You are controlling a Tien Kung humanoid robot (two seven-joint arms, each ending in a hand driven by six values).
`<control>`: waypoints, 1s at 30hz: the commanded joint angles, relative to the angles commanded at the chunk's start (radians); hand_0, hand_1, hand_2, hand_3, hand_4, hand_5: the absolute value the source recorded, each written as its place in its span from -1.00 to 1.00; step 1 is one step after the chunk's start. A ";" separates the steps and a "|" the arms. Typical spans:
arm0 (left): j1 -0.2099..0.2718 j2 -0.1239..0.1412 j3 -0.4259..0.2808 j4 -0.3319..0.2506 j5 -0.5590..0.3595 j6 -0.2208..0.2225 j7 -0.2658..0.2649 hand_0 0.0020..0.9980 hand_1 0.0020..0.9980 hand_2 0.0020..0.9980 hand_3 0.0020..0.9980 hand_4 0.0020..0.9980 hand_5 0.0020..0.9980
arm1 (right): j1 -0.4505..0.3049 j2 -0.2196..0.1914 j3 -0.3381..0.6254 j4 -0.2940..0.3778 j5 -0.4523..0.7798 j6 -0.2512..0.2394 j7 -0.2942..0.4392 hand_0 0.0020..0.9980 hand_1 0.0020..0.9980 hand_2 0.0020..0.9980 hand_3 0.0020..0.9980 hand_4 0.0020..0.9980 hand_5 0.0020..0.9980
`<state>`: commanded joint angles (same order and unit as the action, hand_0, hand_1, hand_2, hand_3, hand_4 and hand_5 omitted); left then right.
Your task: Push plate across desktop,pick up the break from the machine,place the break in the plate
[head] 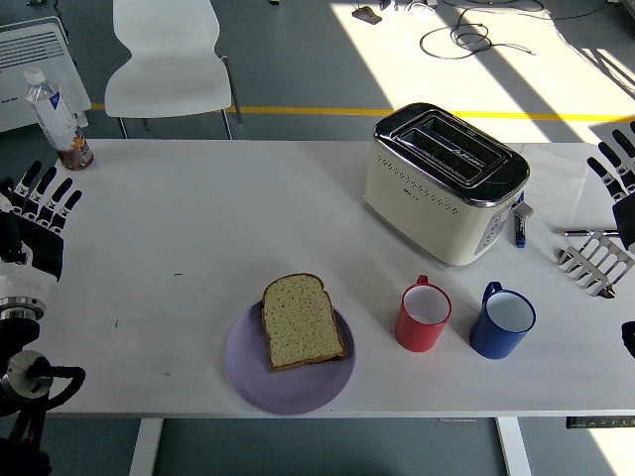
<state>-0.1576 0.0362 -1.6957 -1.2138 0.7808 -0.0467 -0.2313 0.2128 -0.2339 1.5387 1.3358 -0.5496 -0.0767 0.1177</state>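
A slice of bread [302, 322] lies flat on the lilac plate [248, 377] near the table's front edge, left of centre. The cream toaster [444, 182] stands at the back right, its slots showing no bread. My left hand [38, 213] is raised at the far left edge, fingers spread, holding nothing, well away from the plate. My right hand [617, 171] shows at the far right edge with fingers spread, empty, right of the toaster.
A red mug [424, 317] and a blue mug [502, 321] stand right of the plate. A metal toast rack [595, 262] and a pen [520, 228] lie at the right. A water bottle [55, 116] stands back left; a white chair [167, 59] behind the table.
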 joint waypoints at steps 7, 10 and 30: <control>-0.006 -0.002 -0.002 0.002 0.002 0.001 0.003 0.51 0.61 0.74 0.70 -0.01 1.00 | 0.001 0.003 -0.003 0.001 0.000 0.002 -0.001 0.60 0.57 0.62 0.61 0.07 0.12; -0.004 -0.001 -0.001 0.003 0.001 0.001 0.004 0.51 0.61 0.74 0.70 -0.01 1.00 | 0.000 0.003 -0.002 0.001 0.001 0.002 -0.002 0.59 0.56 0.61 0.61 0.08 0.13; 0.000 -0.001 0.005 0.003 -0.008 0.000 -0.001 0.51 0.61 0.74 0.70 -0.01 1.00 | -0.003 0.003 0.013 0.000 0.000 0.004 0.002 0.59 0.56 0.61 0.61 0.08 0.13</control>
<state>-0.1572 0.0353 -1.6907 -1.2105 0.7730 -0.0465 -0.2319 0.2100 -0.2308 1.5514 1.3362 -0.5493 -0.0723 0.1195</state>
